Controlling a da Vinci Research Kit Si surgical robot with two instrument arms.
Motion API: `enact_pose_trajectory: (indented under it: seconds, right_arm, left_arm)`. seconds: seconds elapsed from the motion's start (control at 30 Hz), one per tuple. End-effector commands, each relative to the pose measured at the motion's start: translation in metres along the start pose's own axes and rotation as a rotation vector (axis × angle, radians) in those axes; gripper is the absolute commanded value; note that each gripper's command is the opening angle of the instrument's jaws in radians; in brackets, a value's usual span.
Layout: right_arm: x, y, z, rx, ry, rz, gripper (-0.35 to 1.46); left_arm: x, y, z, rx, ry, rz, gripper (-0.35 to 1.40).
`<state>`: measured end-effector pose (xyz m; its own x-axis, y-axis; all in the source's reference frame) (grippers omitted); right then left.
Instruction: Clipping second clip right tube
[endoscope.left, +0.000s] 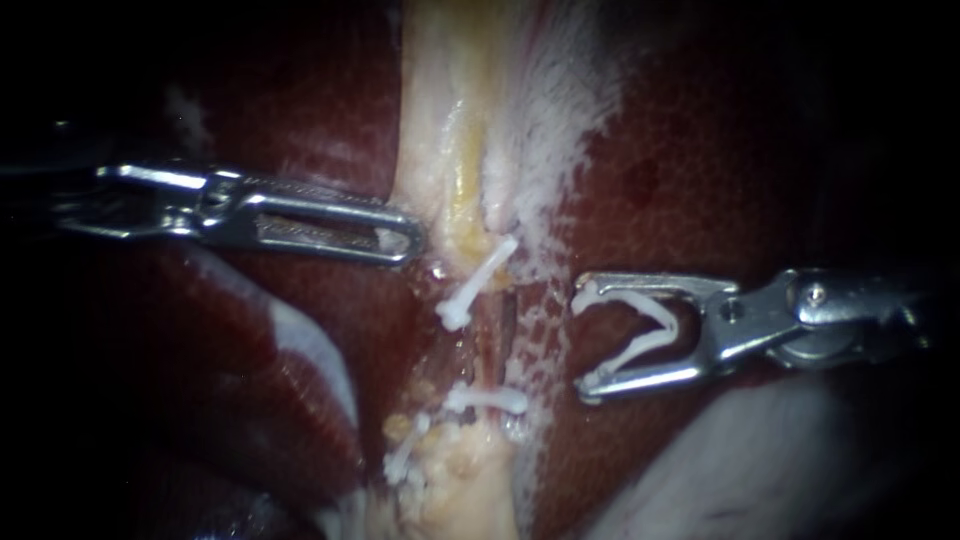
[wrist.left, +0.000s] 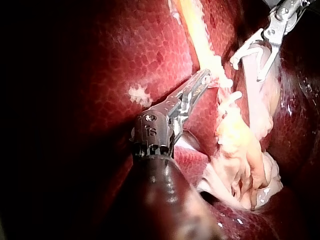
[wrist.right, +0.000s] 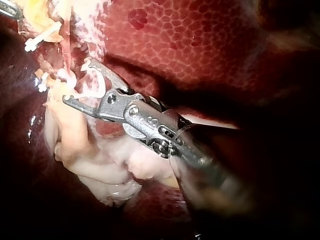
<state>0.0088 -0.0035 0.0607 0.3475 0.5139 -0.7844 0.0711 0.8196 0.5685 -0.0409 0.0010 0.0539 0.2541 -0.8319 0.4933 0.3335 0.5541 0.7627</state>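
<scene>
The left instrument (endoscope.left: 408, 240) (wrist.left: 203, 78) comes in near level, shaft slightly high. Its long slotted steel jaws are pressed together and the rounded tip touches the edge of the pale yellow-white fibrous strip (endoscope.left: 450, 120) (wrist.left: 200, 35).

The right instrument (endoscope.left: 586, 340) (wrist.left: 247, 70) (wrist.right: 76, 81) comes in level from the other side, wrist straight. Its jaws are spread wide and carry an open white plastic clip (endoscope.left: 668, 325), V-shaped, with one leg seated along each jaw.

The thin reddish-brown tube (endoscope.left: 505, 335) runs down the middle. A tilted white clip (endoscope.left: 478, 283) sits on the tissue beside its upper part and a level white clip (endoscope.left: 487, 400) across its lower end. A third white clip (endoscope.left: 403, 458) sits lower still, on the left instrument's side, in crumbly yellowish tissue.

The loaded jaws are just beside the tube, mouth facing it, between the levels of the two placed clips. They are apart from the tube, not around it. Cannot tell whether this is the right tube.

The dark red mottled liver (endoscope.left: 700, 150) (wrist.left: 140, 50) (wrist.right: 200, 40) is glossy, with a fine cell pattern. The strip is frayed and fuzzy at its edges.
</scene>
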Motion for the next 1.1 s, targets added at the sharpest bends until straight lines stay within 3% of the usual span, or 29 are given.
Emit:
enact_pose_trajectory:
  seconds: [0.03,0.33,0.57,0.73,1.1]
  right_arm:
    - [-0.0002,-0.0001,0.0004,0.004,-0.001,0.008,0.60]
    - [-0.0011,0.0003,0.0041,0.028,-0.007,0.044,0.60]
    - [-0.0016,0.0006,0.0068,0.051,-0.013,0.051,0.60]
    - [-0.0019,0.0005,0.0085,0.072,-0.019,0.049,0.60]
    - [-0.0008,-0.0003,0.0105,0.079,-0.021,0.049,0.60]
  left_arm:
    - [-0.0002,-0.0002,-0.0005,-0.003,-0.002,-0.002,-0.21]
    - [-0.0028,-0.0034,-0.0047,-0.003,-0.034,-0.028,-0.21]
    - [-0.0038,-0.0052,-0.0062,-0.003,-0.049,-0.019,-0.21]
    - [-0.0042,-0.0053,-0.0069,-0.007,-0.054,-0.016,-0.21]
    - [-0.0042,-0.0047,-0.0070,-0.013,-0.059,-0.017,-0.21]
